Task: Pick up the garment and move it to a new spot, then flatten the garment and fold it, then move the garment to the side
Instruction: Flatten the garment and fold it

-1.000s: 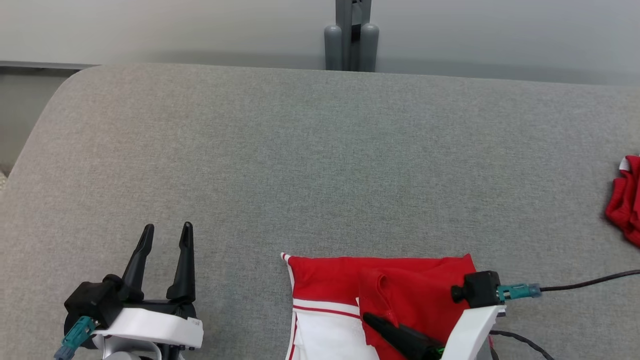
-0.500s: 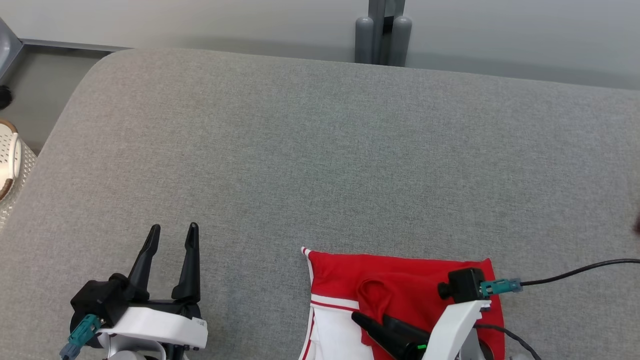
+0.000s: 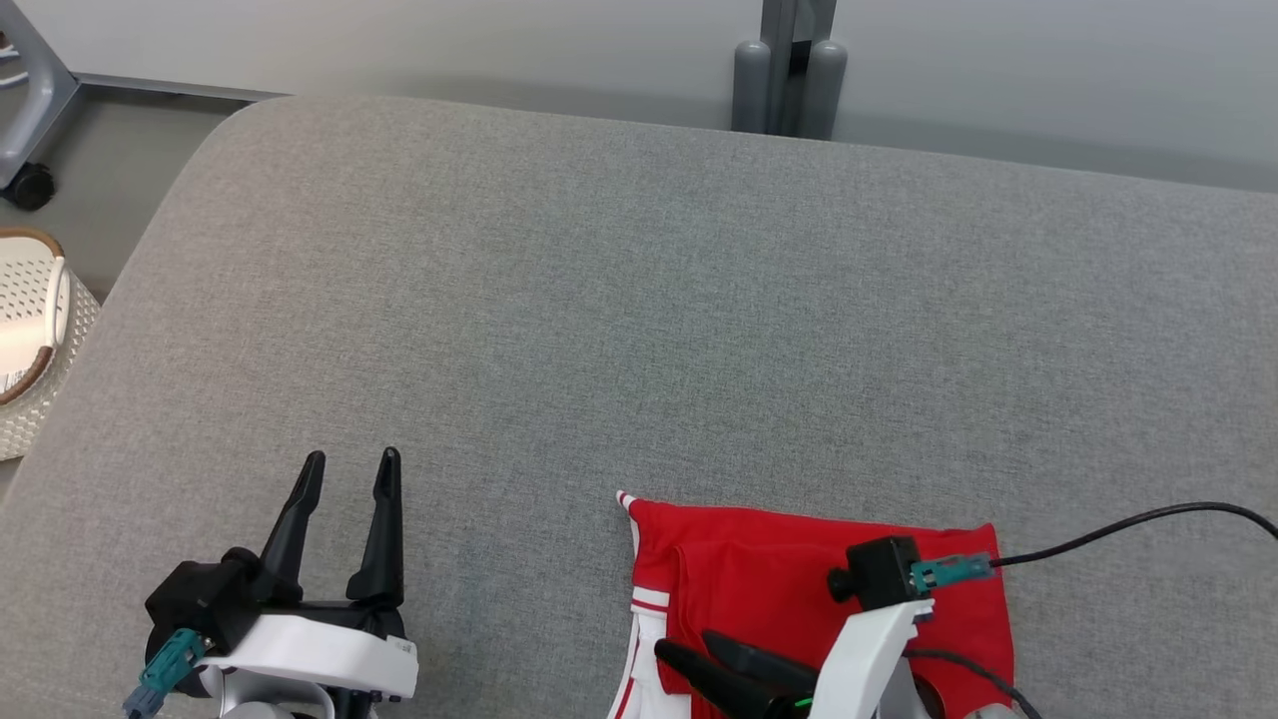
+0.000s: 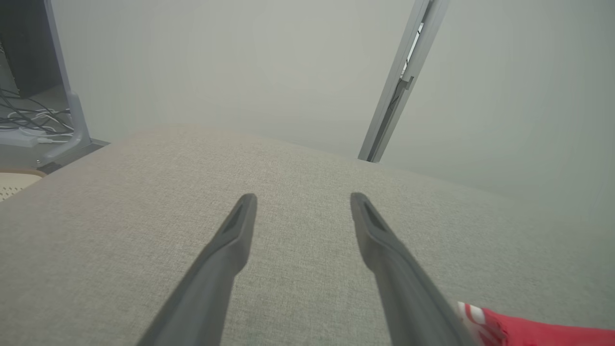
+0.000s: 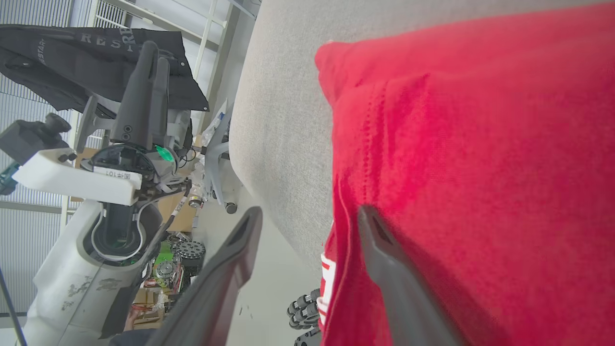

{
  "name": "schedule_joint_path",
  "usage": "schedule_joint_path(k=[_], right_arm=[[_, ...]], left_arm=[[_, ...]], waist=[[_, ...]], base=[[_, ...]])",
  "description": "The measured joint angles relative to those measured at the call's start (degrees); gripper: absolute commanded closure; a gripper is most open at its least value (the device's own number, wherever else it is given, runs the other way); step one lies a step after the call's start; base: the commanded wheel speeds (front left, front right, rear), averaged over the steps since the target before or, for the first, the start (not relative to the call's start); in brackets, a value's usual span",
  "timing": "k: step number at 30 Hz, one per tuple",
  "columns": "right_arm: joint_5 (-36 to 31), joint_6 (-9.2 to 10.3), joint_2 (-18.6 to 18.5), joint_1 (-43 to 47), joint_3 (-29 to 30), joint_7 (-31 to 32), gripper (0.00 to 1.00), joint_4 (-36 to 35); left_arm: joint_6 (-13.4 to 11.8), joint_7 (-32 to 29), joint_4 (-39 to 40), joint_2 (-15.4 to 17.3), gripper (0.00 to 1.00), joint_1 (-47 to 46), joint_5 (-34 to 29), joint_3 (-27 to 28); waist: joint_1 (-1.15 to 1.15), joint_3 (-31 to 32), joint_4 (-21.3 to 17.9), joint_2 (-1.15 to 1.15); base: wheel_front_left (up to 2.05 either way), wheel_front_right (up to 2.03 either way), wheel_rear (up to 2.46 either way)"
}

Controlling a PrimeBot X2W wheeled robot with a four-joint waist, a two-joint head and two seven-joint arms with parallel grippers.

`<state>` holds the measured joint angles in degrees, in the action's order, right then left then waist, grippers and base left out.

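The garment (image 3: 769, 574) is red with white stripes and lies folded flat at the near edge of the grey padded table (image 3: 599, 300). My right gripper (image 3: 685, 644) is low over its near left part, fingers pointing left and open. In the right wrist view the right gripper (image 5: 310, 212) has one finger over the red garment (image 5: 456, 168) and the other past the table's edge, with nothing between them. My left gripper (image 3: 344, 464) stands open above bare table to the garment's left. The left gripper (image 4: 302, 198) is empty, and a garment corner (image 4: 528, 331) shows at lower right.
A cream perforated basket (image 3: 25, 340) stands off the table's left side, beside a grey frame leg with a caster (image 3: 30, 180). A grey post (image 3: 789, 70) rises behind the far edge. A black cable (image 3: 1128, 524) runs rightward from the right wrist.
My right gripper has opened and let go of the garment's raised fold, which now lies flat. The camera has turned left. The left gripper stays as it was.
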<state>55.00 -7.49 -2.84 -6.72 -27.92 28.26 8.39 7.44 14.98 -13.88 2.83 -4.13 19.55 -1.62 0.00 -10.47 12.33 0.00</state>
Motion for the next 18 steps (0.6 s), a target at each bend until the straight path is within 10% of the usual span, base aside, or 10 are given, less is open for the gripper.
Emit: schedule_joint_path(k=[18], right_arm=[[-11.1,0.00,-0.3,-2.4,9.5,-9.5,0.00,-4.7]], left_arm=[[0.0,0.0,2.1,0.0,0.00,0.8,-0.3,0.0]], waist=[[0.00,4.9,-1.8,0.00]], base=[[0.00,0.00,0.00]])
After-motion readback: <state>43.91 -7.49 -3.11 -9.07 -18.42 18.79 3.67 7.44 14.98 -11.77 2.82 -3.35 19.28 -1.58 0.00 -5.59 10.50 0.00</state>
